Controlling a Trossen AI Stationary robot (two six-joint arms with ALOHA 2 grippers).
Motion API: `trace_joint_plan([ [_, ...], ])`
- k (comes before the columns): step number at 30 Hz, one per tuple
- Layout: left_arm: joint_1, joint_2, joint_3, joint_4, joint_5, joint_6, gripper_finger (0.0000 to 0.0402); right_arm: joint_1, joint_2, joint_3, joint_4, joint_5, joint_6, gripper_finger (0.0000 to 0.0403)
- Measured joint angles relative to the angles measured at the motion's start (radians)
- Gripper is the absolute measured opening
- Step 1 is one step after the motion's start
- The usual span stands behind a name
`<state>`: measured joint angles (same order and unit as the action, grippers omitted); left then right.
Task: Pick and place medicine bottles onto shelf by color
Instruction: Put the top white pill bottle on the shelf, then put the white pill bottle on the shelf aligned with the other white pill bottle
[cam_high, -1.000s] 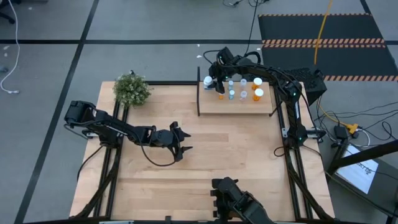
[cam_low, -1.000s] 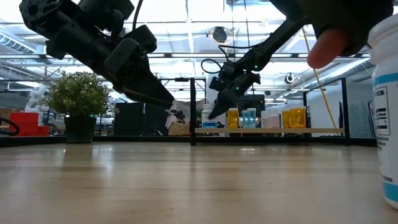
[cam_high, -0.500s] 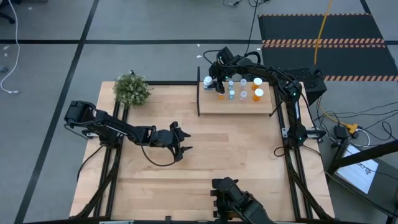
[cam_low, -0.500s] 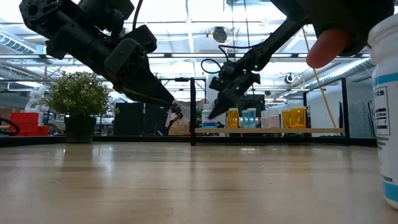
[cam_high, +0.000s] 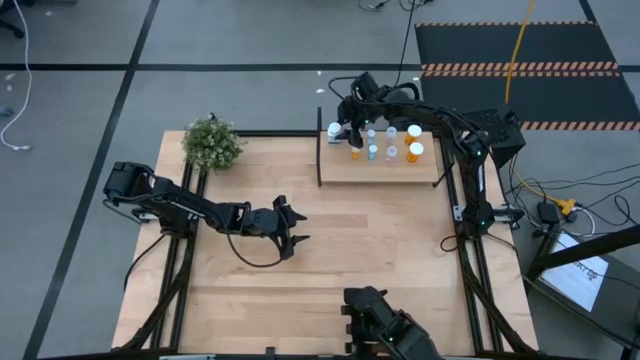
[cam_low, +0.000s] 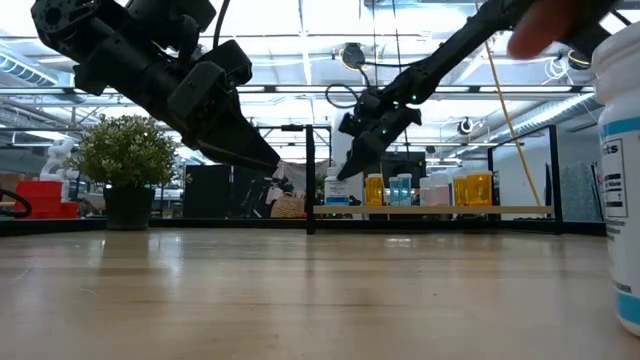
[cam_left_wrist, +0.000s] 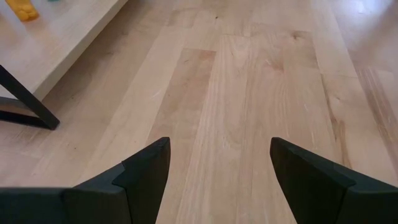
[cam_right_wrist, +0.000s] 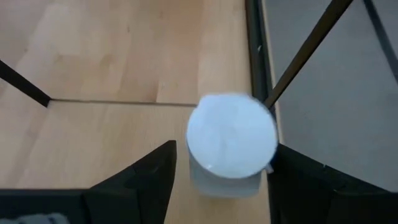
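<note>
Since a second ago, our right gripper (cam_high: 343, 122) has risen slightly at the shelf's (cam_high: 380, 168) far corner, and its fingers have spread. In the right wrist view its fingers (cam_right_wrist: 140, 183) stand apart on either side of a white bottle (cam_right_wrist: 231, 143), with a visible gap on each side, so the bottle stands free on the shelf near the black post (cam_right_wrist: 311, 46). From above, we see this white bottle (cam_high: 333, 130) at the left end of the row, with orange bottles (cam_high: 354, 153) and small pale-blue bottles (cam_high: 372, 151) ranged beside it toward another orange bottle (cam_high: 416, 151). Our left gripper (cam_high: 290, 228) hangs over the middle of the table (cam_high: 380, 250), well apart from the shelf; its fingers (cam_left_wrist: 146, 174) are spread wide with nothing between them. A green plant (cam_high: 212, 144) stands at the table's far left corner. In the low view a large white bottle (cam_low: 618, 170) fills the right edge, close to the camera.
</note>
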<state>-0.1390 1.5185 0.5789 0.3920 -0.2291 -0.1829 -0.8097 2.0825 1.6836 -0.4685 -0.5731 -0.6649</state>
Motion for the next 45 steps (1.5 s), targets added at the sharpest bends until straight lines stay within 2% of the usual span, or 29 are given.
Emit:
trace_joint_plan([
  [3, 0.000, 0.000, 0.000, 0.000, 0.000, 0.000, 0.0273, 0.000, -0.031, 0.000, -0.015, 0.007, 0.026, 0.0235],
  [10, -0.001, 0.000, 0.000, -0.002, 0.000, -0.003, 0.0273, 0.011, -0.131, 0.000, -0.102, 0.174, 0.043, 0.0235],
  [16, -0.004, 0.000, 0.000, -0.008, 0.000, -0.004, 0.0273, 0.043, -0.265, 0.000, -0.188, 0.188, 0.074, 0.0235],
  [20, -0.020, 0.000, 0.000, -0.007, 0.000, -0.013, 0.0273, 0.103, -0.387, -0.030, -0.228, 0.216, 0.123, 0.0235],
  [26, -0.062, 0.000, 0.000, 0.003, -0.003, -0.033, 0.0273, 0.280, -0.643, -0.207, -0.224, 0.426, 0.193, 0.0235],
  [35, -0.122, 0.000, 0.001, 0.085, -0.024, -0.033, 0.0273, 0.617, -1.010, -0.499, -0.136, 0.612, 0.512, 0.0235],
  [40, -0.188, 0.000, 0.074, -0.065, -0.126, -0.065, 0.0273, 0.819, -1.114, -0.653, -0.075, 0.740, 0.627, 0.0235],
  [45, -0.278, 0.013, 0.179, -0.150, -0.218, -0.081, 0.0273, 0.968, -1.126, -0.772, 0.006, 0.813, 0.734, 0.0235],
])
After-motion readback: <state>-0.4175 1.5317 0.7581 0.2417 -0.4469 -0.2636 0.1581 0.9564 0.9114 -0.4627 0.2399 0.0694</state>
